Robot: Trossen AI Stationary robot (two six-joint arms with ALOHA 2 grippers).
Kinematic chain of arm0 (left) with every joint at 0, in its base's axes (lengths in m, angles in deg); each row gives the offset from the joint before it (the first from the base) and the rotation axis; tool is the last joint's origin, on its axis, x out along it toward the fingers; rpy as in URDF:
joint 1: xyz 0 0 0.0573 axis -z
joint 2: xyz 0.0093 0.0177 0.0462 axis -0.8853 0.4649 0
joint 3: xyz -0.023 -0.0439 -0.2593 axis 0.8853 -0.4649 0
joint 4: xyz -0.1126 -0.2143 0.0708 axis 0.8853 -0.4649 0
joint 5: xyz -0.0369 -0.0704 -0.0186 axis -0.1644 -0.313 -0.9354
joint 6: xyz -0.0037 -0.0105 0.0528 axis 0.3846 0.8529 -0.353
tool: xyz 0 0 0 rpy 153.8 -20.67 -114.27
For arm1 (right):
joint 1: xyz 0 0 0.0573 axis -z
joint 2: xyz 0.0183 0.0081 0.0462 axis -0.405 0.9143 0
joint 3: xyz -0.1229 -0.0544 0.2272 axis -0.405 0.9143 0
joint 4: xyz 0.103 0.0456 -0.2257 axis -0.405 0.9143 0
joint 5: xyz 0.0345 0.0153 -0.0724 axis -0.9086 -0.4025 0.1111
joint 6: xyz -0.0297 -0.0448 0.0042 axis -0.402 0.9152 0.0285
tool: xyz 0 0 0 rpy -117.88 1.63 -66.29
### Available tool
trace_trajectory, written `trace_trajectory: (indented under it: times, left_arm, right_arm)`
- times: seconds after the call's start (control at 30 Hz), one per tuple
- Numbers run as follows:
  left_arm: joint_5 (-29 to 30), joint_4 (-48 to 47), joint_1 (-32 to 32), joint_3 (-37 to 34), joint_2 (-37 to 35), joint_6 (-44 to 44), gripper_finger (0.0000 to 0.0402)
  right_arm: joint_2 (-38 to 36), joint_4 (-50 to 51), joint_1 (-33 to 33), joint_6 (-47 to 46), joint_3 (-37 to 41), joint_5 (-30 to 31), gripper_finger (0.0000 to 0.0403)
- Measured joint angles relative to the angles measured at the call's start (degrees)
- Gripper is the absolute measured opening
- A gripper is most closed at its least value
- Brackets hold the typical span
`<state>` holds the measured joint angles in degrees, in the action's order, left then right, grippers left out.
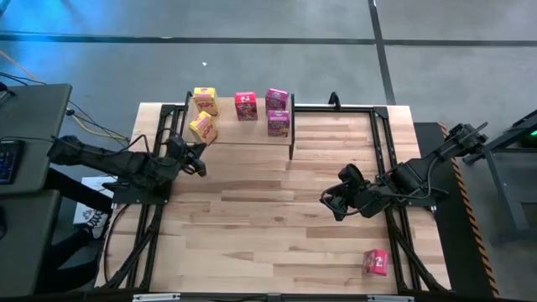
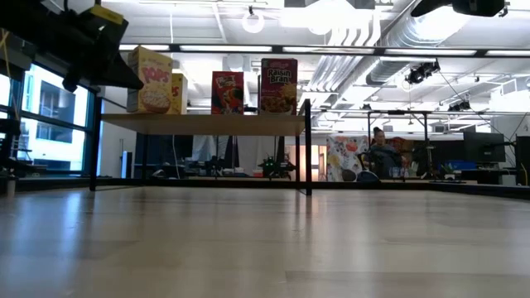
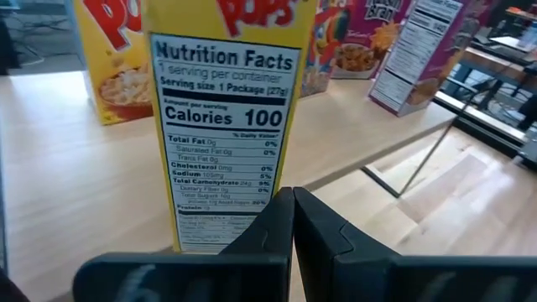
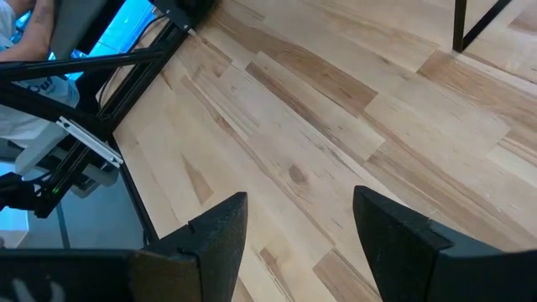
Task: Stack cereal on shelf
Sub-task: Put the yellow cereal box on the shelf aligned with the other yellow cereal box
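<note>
Five cereal boxes (image 1: 246, 106) stood on shelf (image 1: 243, 132); sixth pink box (image 1: 376, 262) lay on table near right front corner. Left gripper (image 1: 196, 161) clenched empty beside shelf. Right gripper (image 1: 330, 202) spread, empty, mid-table. Next, likely: reach back for last box.

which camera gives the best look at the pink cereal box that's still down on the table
The high view: the pink box shows whole on the table's near right corner, apart from the shelf and nearer than the open right gripper. The low view and both wrist views miss it entirely.
</note>
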<state>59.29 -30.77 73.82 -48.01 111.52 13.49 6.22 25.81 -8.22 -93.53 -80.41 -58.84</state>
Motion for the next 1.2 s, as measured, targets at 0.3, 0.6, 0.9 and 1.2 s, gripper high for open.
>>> trace_trajectory:
  times: [0.3, 0.6, 0.9, 1.2]
  left_arm:
    - [-0.3, 0.2, -3.1, 0.0, -0.5, -2.7, 0.0]
    - [-0.4, 0.2, -5.8, 0.0, -0.5, -4.2, 0.0]
    - [-0.4, 0.2, -8.8, 0.0, -0.5, -4.3, 0.0]
    - [-3.9, 1.0, -10.1, 0.0, -0.5, -4.7, 0.0]
  right_arm:
    - [0.0, 0.0, 0.0, 0.0, 0.0, 1.2, 0.0213]
    - [0.0, 0.0, 0.0, 0.0, 0.0, 1.8, 0.0213]
    - [0.0, 0.0, 0.0, 0.0, 0.0, 1.8, 0.0213]
    - [0.0, 0.0, 0.0, -0.2, 0.0, 1.8, 0.0213]
